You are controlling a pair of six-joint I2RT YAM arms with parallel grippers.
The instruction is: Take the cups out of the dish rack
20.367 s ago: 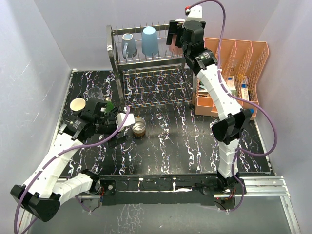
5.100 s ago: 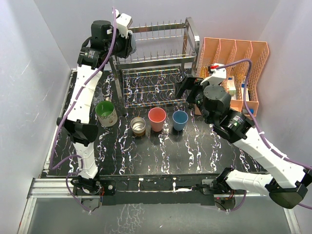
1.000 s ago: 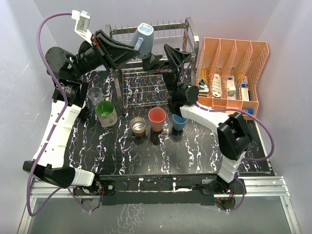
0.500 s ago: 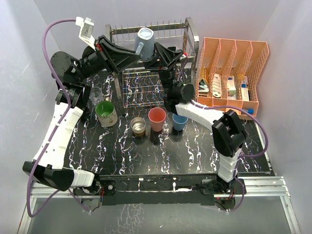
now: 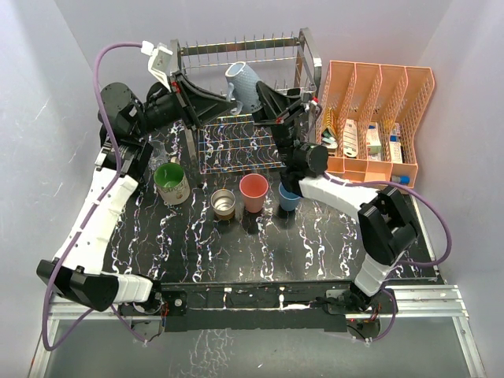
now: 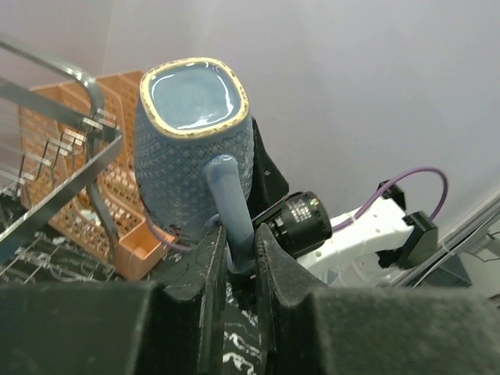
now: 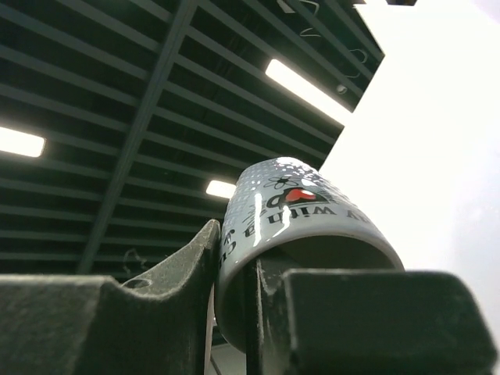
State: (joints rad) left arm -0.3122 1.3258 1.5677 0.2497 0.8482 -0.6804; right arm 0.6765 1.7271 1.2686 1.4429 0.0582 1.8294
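Above the dish rack (image 5: 236, 142), the grey-blue handled mug (image 5: 246, 83) hangs tilted between both arms. My left gripper (image 5: 229, 101) is shut on its handle (image 6: 234, 205), which sits pinched between the jaws of the left gripper (image 6: 238, 238). From the other side, my right gripper (image 5: 266, 101) is shut on the mug's wall, one finger inside the rim and one outside. The right wrist view shows the mug (image 7: 301, 207) in that right gripper (image 7: 234, 254). On the table stand a dark green mug (image 5: 171, 183), a brownish metal cup (image 5: 224, 203), a salmon-pink tumbler (image 5: 253, 191), a light-blue tumbler (image 5: 290, 196) and a clear glass (image 5: 153, 150).
An orange slotted organizer (image 5: 378, 87) with small boxes stands at the rack's right. Grey walls close in the table on the left, back and right. The right arm's forearm (image 5: 339, 189) is raised high over the table right of the light-blue tumbler.
The right gripper went from open to shut on the mug's rim. The mug and both grippers shifted right and a little lower. The left gripper kept hold of the handle.
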